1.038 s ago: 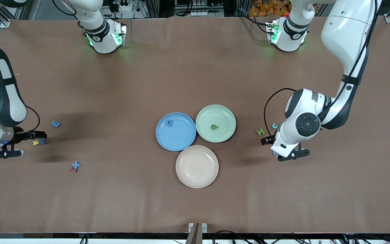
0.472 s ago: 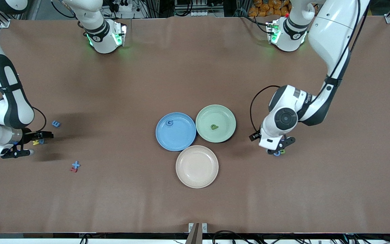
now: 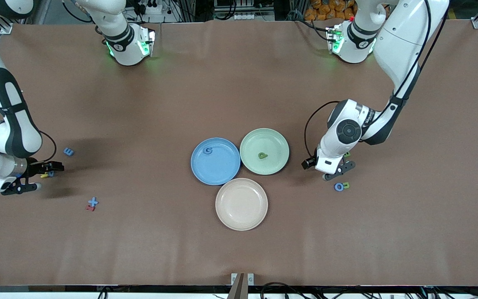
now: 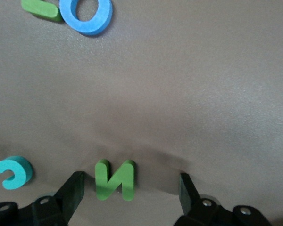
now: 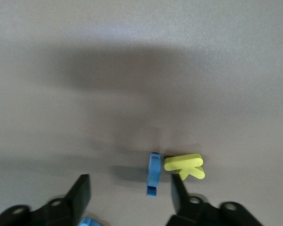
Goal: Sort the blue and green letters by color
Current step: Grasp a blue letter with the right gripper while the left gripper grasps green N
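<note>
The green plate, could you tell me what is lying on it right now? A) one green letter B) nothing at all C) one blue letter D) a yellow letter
A: the front view shows a single green letter lying on the green plate, while the one blue letter on a plate lies on the blue plate beside it.

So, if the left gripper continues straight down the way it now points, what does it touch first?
Most likely the green N: in the left wrist view it lies on the table between the open fingers of the left gripper. How far above it the gripper is remains unclear.
</note>
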`<state>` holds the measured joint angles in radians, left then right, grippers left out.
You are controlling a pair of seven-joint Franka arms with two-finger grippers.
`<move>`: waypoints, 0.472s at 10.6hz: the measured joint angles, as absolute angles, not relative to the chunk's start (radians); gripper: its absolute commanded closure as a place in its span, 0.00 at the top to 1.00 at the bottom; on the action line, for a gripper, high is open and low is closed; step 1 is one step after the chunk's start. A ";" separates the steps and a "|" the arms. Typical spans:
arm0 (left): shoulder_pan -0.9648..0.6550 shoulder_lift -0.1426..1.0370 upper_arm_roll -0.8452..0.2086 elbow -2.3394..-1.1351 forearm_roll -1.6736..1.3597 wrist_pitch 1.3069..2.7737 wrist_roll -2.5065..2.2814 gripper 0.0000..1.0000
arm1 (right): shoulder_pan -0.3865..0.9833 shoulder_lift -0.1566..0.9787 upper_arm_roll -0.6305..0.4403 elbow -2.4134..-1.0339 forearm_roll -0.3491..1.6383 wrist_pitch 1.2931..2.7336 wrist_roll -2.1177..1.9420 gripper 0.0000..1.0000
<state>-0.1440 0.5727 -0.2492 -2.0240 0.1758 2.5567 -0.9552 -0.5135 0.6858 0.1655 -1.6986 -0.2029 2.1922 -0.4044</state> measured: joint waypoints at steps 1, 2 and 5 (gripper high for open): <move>-0.143 0.566 -0.249 -2.029 0.176 2.557 -0.955 0.74 | -0.517 0.689 0.165 -1.699 -0.203 2.195 -0.412 0.00; -0.142 0.560 -0.249 -2.036 0.176 2.557 -0.953 0.46 | -0.519 0.691 0.164 -1.699 -0.203 2.195 -0.416 0.00; -0.142 0.545 -0.249 -2.050 0.176 2.556 -0.938 0.00 | -0.519 0.691 0.165 -1.698 -0.203 2.197 -0.418 0.00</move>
